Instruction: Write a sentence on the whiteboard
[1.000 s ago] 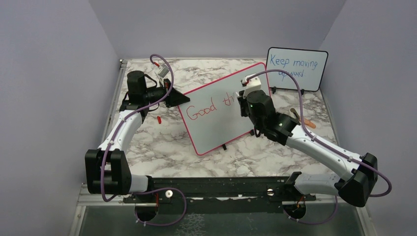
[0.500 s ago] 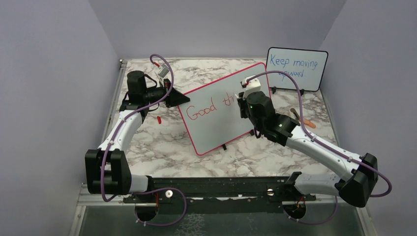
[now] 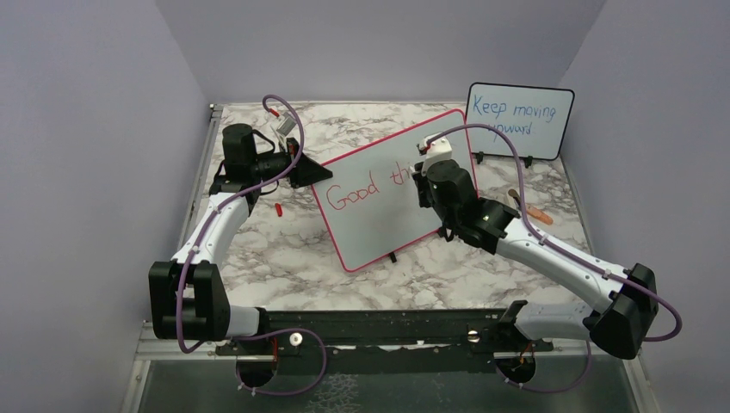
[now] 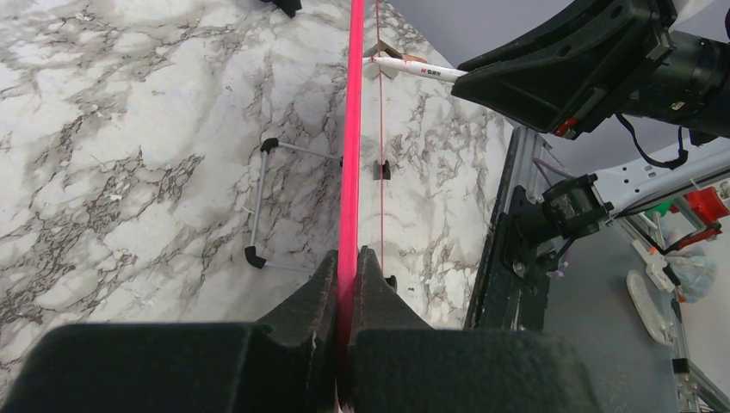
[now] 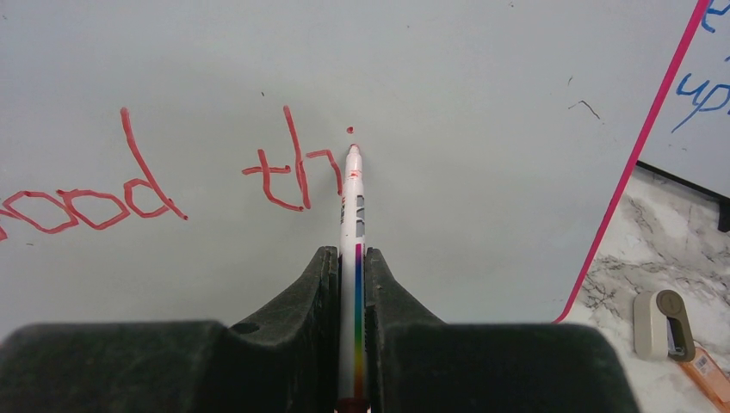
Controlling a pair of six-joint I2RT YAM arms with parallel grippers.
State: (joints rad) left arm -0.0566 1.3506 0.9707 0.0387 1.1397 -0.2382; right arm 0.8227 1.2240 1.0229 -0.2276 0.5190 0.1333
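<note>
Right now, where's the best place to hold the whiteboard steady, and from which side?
Probably take the whiteboard by its left edge, from the left, pinching across the thickness. It stands propped on feet, so that thin framed edge is free. The left tool is shut on it there, leaving the face clear for the marker in the right tool.
</note>
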